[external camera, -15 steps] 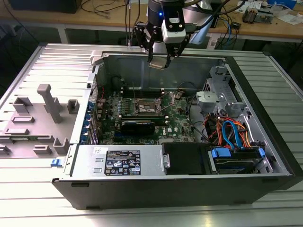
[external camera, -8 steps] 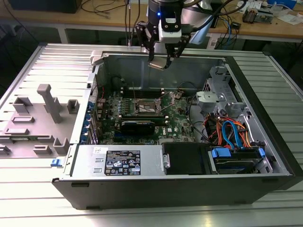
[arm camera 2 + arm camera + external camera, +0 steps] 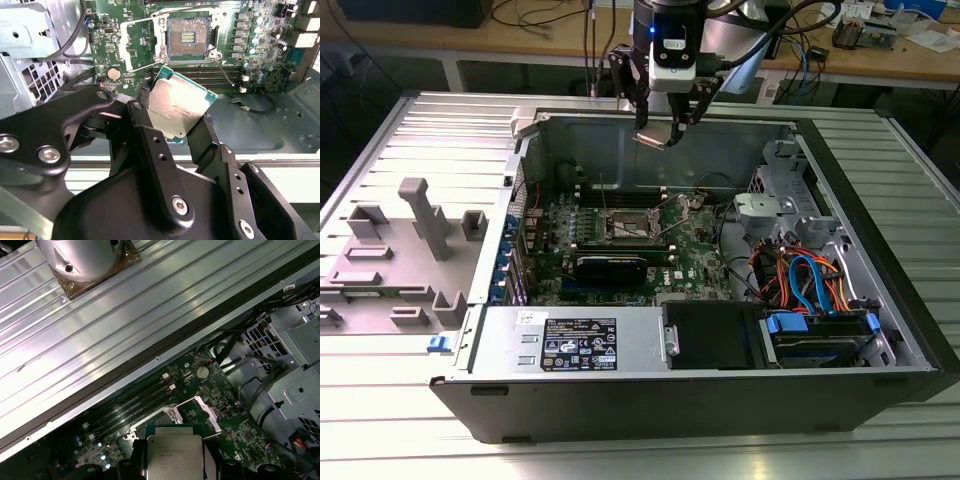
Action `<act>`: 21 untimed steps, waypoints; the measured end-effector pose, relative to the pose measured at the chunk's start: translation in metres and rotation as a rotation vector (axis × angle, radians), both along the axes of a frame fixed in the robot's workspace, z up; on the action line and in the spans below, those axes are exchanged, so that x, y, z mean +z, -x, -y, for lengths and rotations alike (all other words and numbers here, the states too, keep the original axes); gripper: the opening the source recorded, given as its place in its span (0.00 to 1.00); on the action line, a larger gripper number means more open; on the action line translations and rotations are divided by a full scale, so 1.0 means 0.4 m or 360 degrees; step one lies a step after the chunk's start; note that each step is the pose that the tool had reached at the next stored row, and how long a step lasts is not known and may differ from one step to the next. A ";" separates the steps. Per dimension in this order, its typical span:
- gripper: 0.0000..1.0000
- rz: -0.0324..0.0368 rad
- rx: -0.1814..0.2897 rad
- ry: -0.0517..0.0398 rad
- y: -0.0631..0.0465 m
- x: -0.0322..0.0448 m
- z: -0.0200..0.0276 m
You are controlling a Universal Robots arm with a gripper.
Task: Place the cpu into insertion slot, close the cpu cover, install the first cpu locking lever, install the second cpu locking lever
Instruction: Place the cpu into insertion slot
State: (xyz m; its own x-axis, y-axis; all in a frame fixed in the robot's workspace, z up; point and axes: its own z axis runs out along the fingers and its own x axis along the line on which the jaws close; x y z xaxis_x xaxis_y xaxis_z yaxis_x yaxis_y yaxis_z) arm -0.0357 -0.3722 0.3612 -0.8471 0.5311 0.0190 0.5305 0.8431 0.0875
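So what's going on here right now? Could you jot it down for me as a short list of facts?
gripper: shut on the cpu, holding it by its edges
cpu position: in the air, tilted, over the far edge of the open computer case
insertion slot: uncovered, no chip in it
motherboard: lying flat inside the computer case
work so far: cpu not yet in the insertion slot

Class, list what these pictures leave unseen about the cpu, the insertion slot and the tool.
Underside of the cpu: turned away in both wrist views.
Its gripped edges, second wrist view: behind the fingers of the tool.
Contacts in the insertion slot, exterior view: too small.
First wrist view: cpu cut by the edge.
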 end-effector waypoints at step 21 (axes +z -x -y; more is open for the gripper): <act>0.54 0.0000 -0.0274 0.0000 0.000 -0.001 0.000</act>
